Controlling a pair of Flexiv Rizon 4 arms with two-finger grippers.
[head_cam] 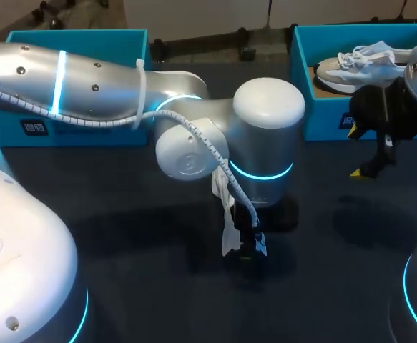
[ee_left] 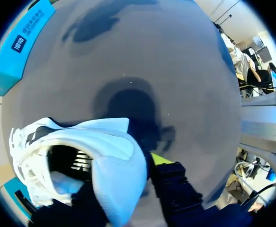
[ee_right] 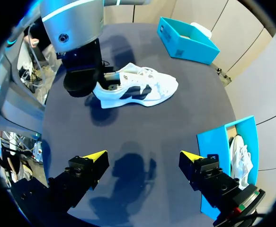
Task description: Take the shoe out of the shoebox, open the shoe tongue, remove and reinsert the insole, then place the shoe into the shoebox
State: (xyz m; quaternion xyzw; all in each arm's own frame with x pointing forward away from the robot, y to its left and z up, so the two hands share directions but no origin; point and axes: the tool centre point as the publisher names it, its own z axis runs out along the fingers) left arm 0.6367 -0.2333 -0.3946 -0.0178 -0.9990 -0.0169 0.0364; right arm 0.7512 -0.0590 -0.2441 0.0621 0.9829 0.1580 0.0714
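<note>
Head view: left arm reaches in over the table's middle, left gripper pointing down. Right gripper hangs just before the teal box at the far right corner.
Left wrist view: fingers clamped on the shoe's white mesh heel.
Right wrist view: right gripper spread wide, empty. Shoe sits mid-table. Box label too small to read.

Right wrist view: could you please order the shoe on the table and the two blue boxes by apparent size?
Largest: near box, though closest to the camera.
Then shoe and far box, about alike.
</note>
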